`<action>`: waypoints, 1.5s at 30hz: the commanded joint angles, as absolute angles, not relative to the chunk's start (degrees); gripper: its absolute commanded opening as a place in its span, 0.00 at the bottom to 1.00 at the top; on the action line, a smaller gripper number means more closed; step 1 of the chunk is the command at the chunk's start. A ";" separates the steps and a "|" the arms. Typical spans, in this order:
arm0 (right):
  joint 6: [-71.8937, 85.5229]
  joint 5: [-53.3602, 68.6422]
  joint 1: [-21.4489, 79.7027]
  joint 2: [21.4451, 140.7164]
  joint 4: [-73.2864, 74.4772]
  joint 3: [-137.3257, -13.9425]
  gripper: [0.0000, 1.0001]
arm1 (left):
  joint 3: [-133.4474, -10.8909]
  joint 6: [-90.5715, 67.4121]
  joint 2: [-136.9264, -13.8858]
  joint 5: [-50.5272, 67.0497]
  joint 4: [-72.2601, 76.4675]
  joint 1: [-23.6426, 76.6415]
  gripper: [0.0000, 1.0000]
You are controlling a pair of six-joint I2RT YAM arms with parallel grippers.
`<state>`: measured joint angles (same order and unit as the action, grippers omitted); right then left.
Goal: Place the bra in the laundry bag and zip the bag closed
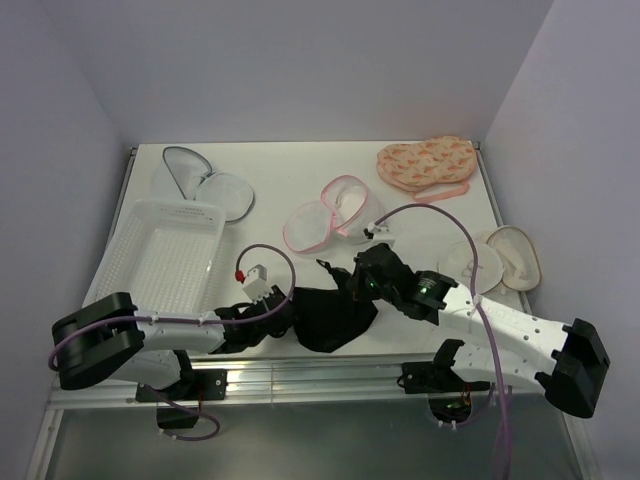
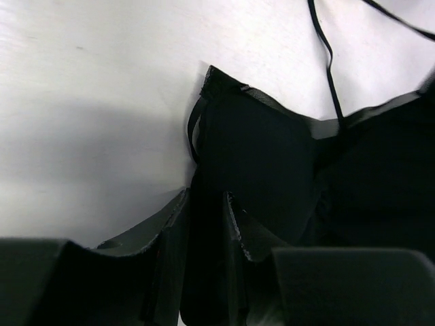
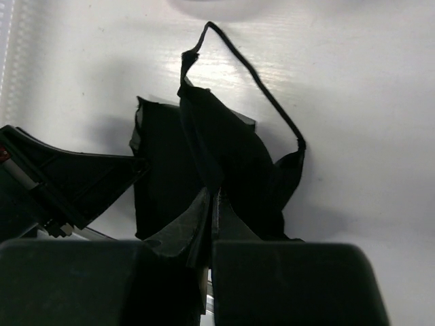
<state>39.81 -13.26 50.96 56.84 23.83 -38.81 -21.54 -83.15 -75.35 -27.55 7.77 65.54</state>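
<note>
From above, the soft black fabric bra [image 1: 335, 318] lies at 6 o'clock from the open round white mesh laundry bag with pink trim [image 1: 335, 215]; that light bag could skid when cloth is pushed in. In the left wrist view the left gripper [image 2: 204, 234] is part open around a fold near the bra's edge, which may slip out. In the right wrist view the right gripper [image 3: 212, 207] is clenched on a fabric ridge, and the thin black strap loop [image 3: 258, 88] trailing at 12 o'clock might snag the bag's rim

Robot lab cell, white table [image 1: 300, 175], blank walls [image 1: 300, 60]
</note>
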 commanded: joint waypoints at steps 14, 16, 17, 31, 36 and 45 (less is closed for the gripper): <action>47.81 -9.49 57.04 69.43 10.20 -42.45 0.00 | -22.06 -78.75 -76.03 -25.13 13.19 65.48 0.32; 48.43 -9.06 57.48 70.57 9.24 -42.63 0.00 | -22.06 -78.49 -75.59 -25.40 12.92 65.48 0.33; 48.60 -8.88 57.74 70.84 8.71 -42.63 0.00 | -22.06 -78.31 -75.32 -25.40 12.83 65.48 0.33; 50.54 -7.91 60.82 66.98 7.73 -39.82 0.31 | -18.99 -79.89 -66.20 -27.95 6.69 65.48 0.45; 50.89 -7.65 60.73 64.78 7.65 -38.24 0.45 | -17.49 -81.03 -61.79 -28.91 2.99 65.48 0.45; 51.50 -10.54 60.91 61.88 10.19 -35.43 0.47 | -20.11 -78.58 -57.65 -30.85 0.44 65.48 0.51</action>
